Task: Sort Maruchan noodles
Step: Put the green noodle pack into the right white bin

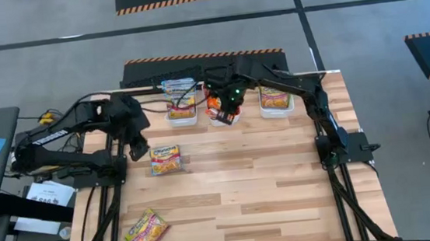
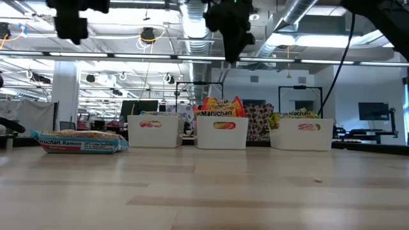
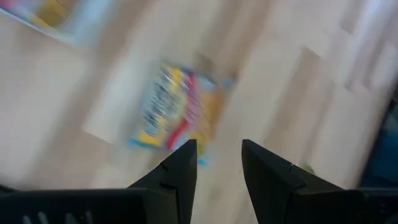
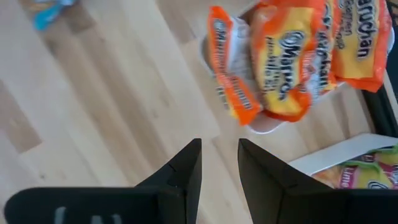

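Note:
A blue-accented Maruchan packet (image 1: 165, 159) lies flat on the table left of centre; it also shows as packet (image 2: 80, 140) and, blurred, as packet (image 3: 177, 109). My left gripper (image 1: 136, 148) hovers open just left of it, and its fingers (image 3: 186, 163) stand apart with nothing between them. A green-pink packet (image 1: 146, 230) lies near the table's near left corner. My right gripper (image 1: 233, 102) hangs open above the middle bin (image 1: 222, 112), which holds orange packets (image 4: 286, 62) that lean over its rim.
Three white bins stand in a row at the far edge: the left bin (image 1: 181, 114) with blue-pale packets, the middle bin (image 2: 222, 133) with orange ones, the right bin (image 1: 276, 109) with green-pink ones. Bare wood stretches across the table's middle and near right.

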Robot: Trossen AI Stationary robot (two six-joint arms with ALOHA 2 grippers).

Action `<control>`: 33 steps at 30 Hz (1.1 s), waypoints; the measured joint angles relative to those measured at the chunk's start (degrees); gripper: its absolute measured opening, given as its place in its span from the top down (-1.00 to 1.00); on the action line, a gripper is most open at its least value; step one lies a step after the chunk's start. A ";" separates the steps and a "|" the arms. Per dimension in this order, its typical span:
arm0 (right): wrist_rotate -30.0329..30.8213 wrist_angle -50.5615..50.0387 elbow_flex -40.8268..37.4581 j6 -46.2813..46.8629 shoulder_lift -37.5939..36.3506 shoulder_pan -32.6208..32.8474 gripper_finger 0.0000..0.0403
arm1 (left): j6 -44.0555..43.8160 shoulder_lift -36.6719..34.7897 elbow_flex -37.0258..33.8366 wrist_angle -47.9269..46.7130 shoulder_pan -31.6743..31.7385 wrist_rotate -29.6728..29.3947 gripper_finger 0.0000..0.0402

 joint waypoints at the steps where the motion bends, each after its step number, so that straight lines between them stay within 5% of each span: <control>1: 0.03 0.08 0.00 0.41 -0.54 0.65 0.37 | -0.66 -0.19 -0.82 -0.47 -0.40 1.64 0.45; 11: 4.42 0.12 0.00 7.42 -7.84 8.03 0.37 | -12.37 -3.75 -11.40 -1.14 -5.65 9.81 0.45; 19: 13.53 0.10 0.00 12.03 -14.67 14.10 0.37 | -25.02 -7.03 -20.25 3.06 -13.50 12.25 0.45; 33: 13.64 0.12 0.00 13.40 -17.42 18.97 0.37 | -40.87 -6.63 -29.18 17.37 -29.46 21.23 0.38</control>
